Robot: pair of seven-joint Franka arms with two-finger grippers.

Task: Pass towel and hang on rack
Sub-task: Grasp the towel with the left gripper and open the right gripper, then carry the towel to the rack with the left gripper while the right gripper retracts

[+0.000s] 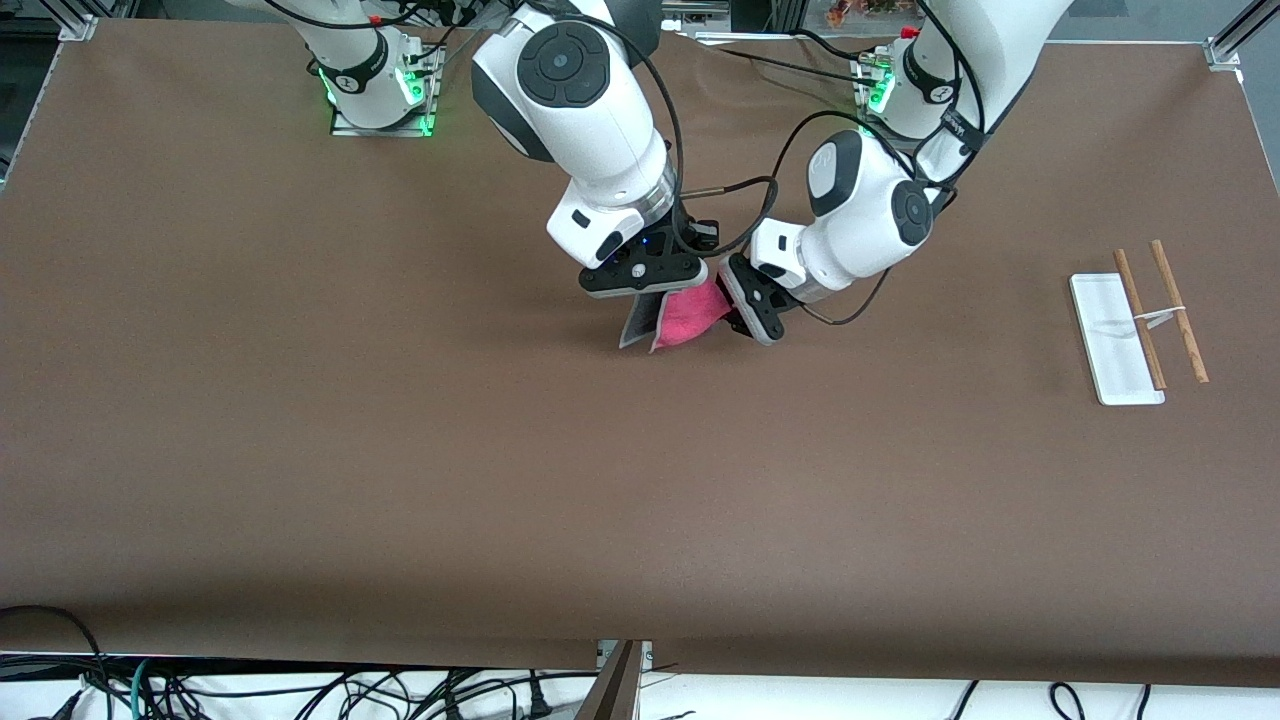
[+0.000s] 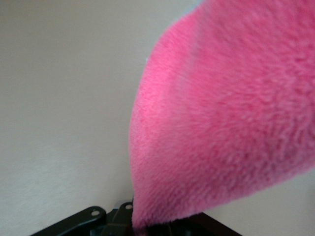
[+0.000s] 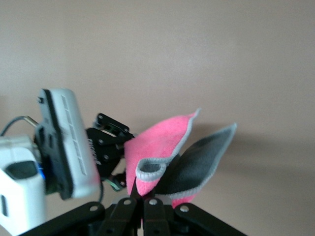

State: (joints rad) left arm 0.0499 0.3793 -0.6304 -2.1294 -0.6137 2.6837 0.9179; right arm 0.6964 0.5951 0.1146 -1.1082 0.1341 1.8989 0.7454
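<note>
The pink towel (image 1: 692,315) hangs in the air over the middle of the table, held between both grippers. Its dark grey reverse face (image 1: 640,320) is turned down on one flap. My right gripper (image 1: 657,298) is shut on one edge of the towel (image 3: 157,142); in the right wrist view its own fingers (image 3: 142,194) pinch the grey hem. My left gripper (image 1: 733,303) is shut on the other edge, and pink pile (image 2: 226,123) spills straight out of its closed jaws (image 2: 140,227). The rack (image 1: 1140,330) stands toward the left arm's end of the table, bare.
The rack's white base (image 1: 1115,340) lies flat with two brown rods (image 1: 1180,312) beside it. Brown table cloth (image 1: 400,450) spreads around the grippers. Cables hang below the table's front edge (image 1: 300,690).
</note>
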